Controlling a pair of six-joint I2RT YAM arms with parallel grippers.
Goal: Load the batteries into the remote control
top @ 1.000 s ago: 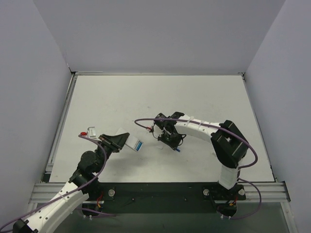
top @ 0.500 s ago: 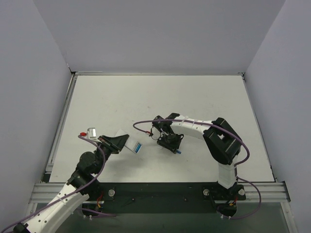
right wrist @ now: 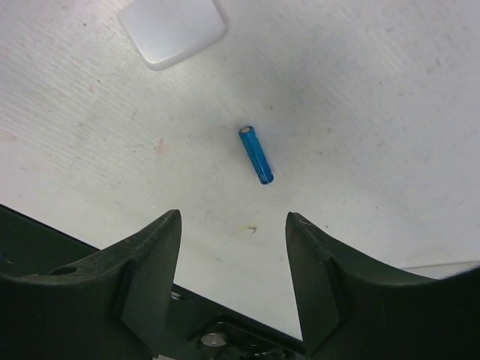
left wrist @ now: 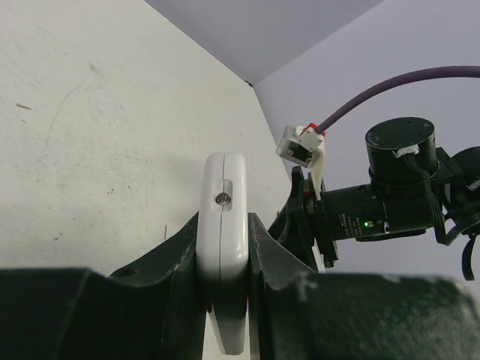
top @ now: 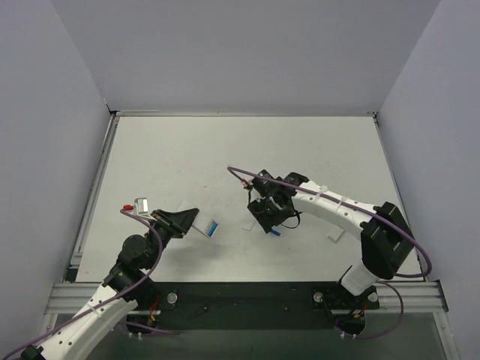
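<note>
remote control (left wrist: 223, 247) clamped edge-up in the left gripper (left wrist: 223, 229); right gripper (right wrist: 232, 219) spread apart, empty; battery (right wrist: 256, 155) lies on the table (right wrist: 375, 90) beyond its fingertips

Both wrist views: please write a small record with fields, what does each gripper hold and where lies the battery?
left gripper: shut on the remote control, its end sticking out forward
right gripper: open, holding nothing
battery: blue, lying flat on the table, ahead of the right gripper, untouched
white flat piece: on the table, apart from the battery
</note>
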